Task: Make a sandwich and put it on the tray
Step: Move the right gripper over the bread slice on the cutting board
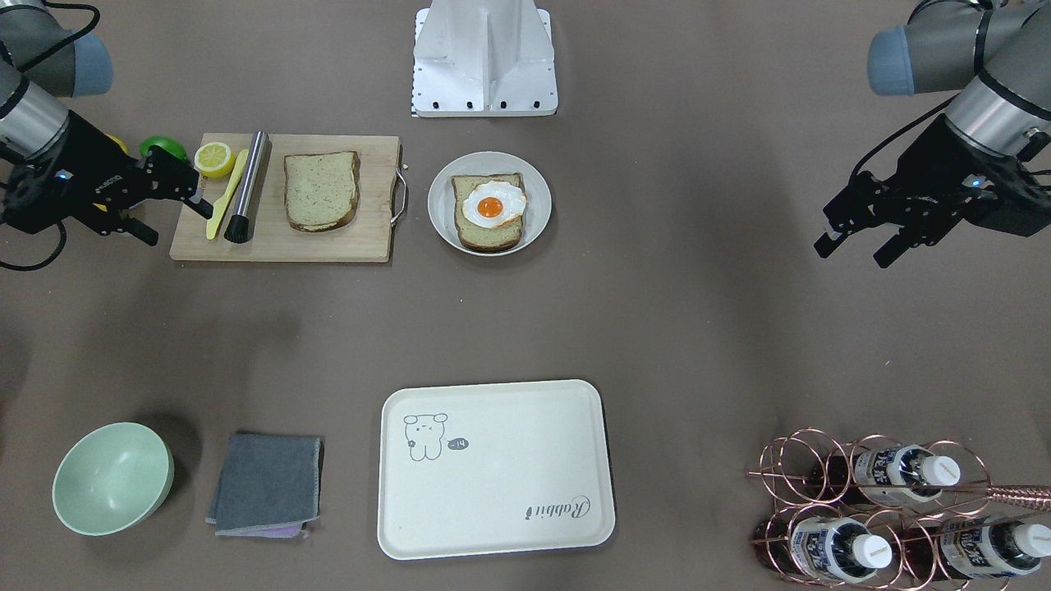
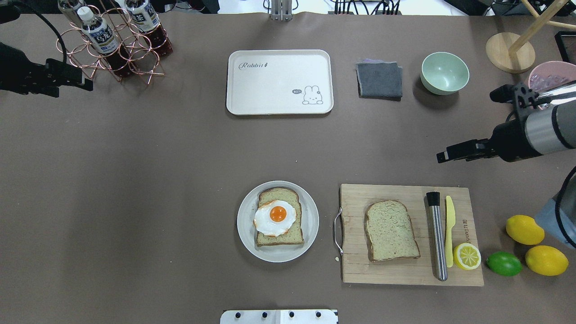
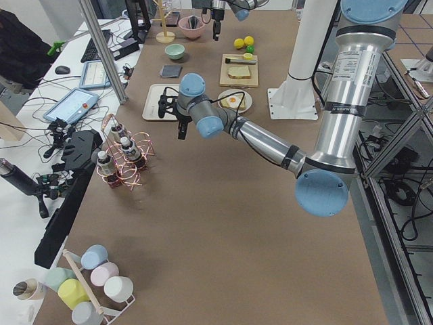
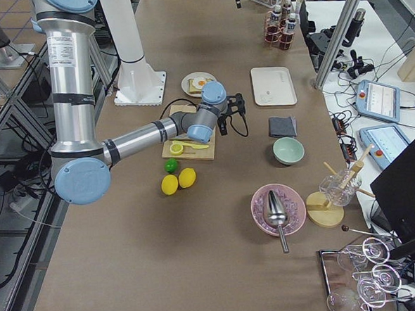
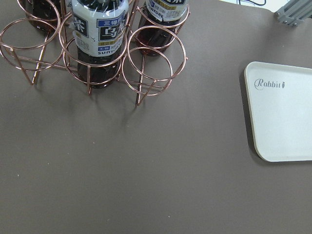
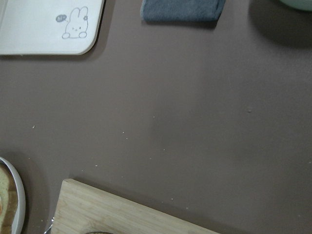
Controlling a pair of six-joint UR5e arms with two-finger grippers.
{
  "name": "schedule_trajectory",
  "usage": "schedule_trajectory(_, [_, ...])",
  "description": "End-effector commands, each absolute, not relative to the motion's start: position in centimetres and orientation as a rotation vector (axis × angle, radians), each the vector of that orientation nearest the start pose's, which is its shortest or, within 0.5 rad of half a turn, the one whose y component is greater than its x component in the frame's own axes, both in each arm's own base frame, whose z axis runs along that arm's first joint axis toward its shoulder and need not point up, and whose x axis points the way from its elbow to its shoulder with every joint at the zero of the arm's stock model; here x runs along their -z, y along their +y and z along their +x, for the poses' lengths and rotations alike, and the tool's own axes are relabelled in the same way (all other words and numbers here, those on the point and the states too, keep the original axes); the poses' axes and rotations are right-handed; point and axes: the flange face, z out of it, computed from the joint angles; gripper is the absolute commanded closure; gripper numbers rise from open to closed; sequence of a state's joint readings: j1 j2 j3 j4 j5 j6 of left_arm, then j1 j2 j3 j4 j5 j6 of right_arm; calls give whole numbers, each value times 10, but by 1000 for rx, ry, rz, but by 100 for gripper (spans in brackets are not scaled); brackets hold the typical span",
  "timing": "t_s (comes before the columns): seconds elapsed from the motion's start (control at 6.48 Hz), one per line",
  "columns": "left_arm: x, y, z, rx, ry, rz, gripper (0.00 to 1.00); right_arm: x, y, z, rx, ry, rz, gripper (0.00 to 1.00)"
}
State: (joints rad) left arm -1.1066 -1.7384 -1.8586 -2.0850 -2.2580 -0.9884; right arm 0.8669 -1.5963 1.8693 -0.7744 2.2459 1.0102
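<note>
Standing at the robot's back and reading the table as a clock face, I note the sandwich is not yet assembled. The lower slice (image 2: 288, 236) lies on a round grey plate (image 2: 245, 234) near 6 o'clock, with the fried egg (image 2: 275, 218) on top of it, yolk up. The second slice (image 2: 390, 230) lies flat on a wooden cutting board (image 2: 355, 265), just beside the plate at its 3 o'clock and not touching it. A steel rod (image 2: 437, 238), a yellow knife (image 2: 449, 229) and a lemon half (image 2: 467, 256) share the board's 3 o'clock end.

The tray (image 2: 274, 85) sits at 12 o'clock, well apart from both slices, printed side up. A folded grey cloth (image 2: 379, 80) and a green bowl (image 2: 444, 73) lie at its 3 o'clock.

The left gripper (image 1: 851, 250) hangs above the table at about 10 o'clock, near a copper wire rack of bottles (image 2: 118, 54), its fingers spread wide with nothing between them. The right gripper (image 1: 184, 228) hangs at about 3 o'clock, past the far edge of the cutting board, its fingers likewise apart and carrying nothing. Neither gripper touches the bread, the plate or the tray.
</note>
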Motion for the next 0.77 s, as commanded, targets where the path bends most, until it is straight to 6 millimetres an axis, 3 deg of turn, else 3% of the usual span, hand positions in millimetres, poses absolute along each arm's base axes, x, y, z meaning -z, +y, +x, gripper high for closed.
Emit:
schedule_trajectory(0.0, [-372,-518,182,136,1084,273,3,-415,-371,-320,99,-1163,212,0])
schedule_trajectory(0.31, [-373,-520,182,150,1067,290,3,-405,-335,-364,94,-1161,206,1])
schedule_trajectory(0.62, [-375,-519,186,145,1065,284,3,-413,-323,-367,111,-1149,186,18])
